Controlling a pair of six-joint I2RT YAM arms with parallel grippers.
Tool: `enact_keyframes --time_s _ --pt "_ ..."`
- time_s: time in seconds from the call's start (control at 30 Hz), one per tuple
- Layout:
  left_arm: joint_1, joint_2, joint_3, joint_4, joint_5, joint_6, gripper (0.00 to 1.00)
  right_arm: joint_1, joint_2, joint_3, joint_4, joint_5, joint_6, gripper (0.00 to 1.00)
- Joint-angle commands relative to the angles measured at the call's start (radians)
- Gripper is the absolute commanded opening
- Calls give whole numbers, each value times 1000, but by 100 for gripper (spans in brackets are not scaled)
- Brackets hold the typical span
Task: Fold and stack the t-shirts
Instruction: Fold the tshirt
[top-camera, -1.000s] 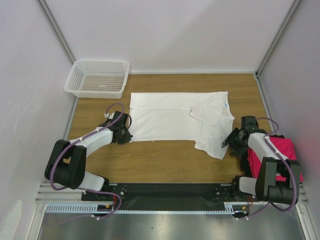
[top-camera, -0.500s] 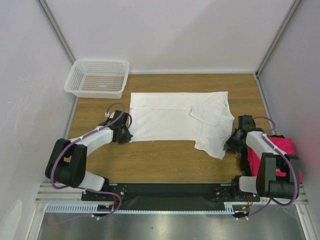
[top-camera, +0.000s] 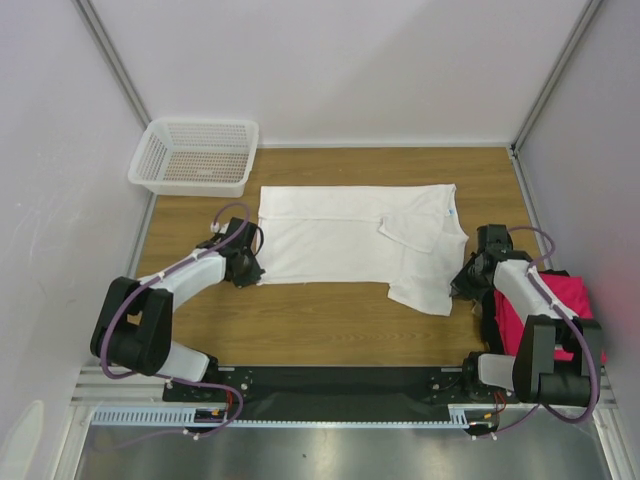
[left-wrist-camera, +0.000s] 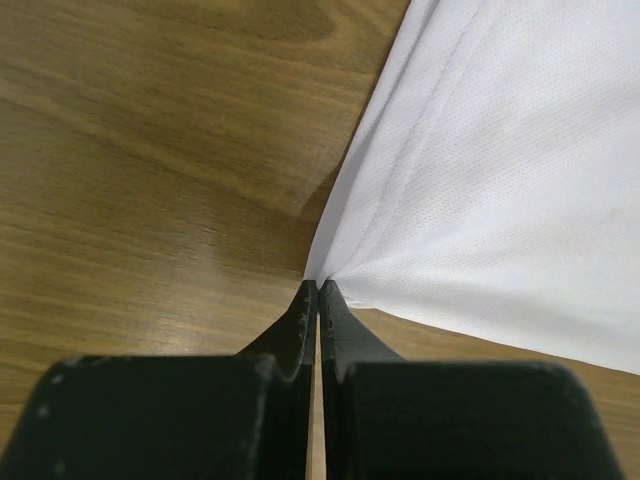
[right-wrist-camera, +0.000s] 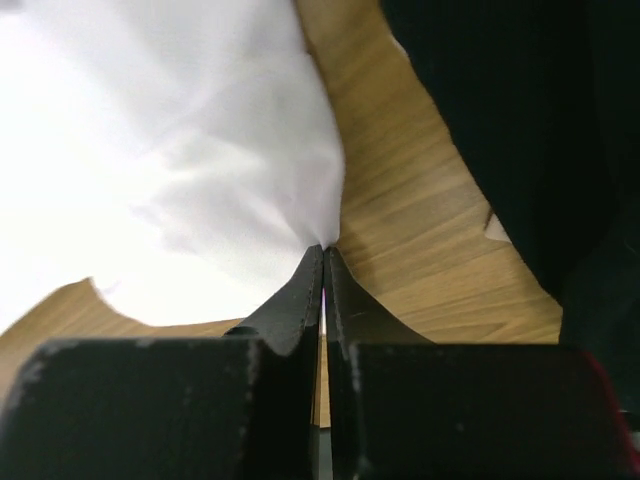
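A large white t-shirt lies spread flat across the wooden table, one sleeve folded in over its right part. My left gripper is shut on the shirt's near left corner. At the shirt's near right edge my right gripper is shut on the white cloth. A magenta-pink t-shirt lies bunched at the right table edge under the right arm. Dark cloth of a black t-shirt shows beside it in the right wrist view.
A white mesh plastic basket stands at the back left corner, near the left wall. Bare wood runs between the shirt's near hem and the arm bases. Side walls close in on both flanks.
My right gripper has stayed at the shirt's near right edge and closed on the cloth. The left gripper has kept its hold and barely moved.
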Motion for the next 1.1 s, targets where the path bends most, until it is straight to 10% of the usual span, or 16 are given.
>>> enact_keyframes --time_s 0.0,1.07 --pt "9 -36 74 -38 -36 28 0 -5 -20 83 -51 11 -14 0" --pt "69 270 521 -112 -133 13 0 -48 457 708 10 -71 -77 0"
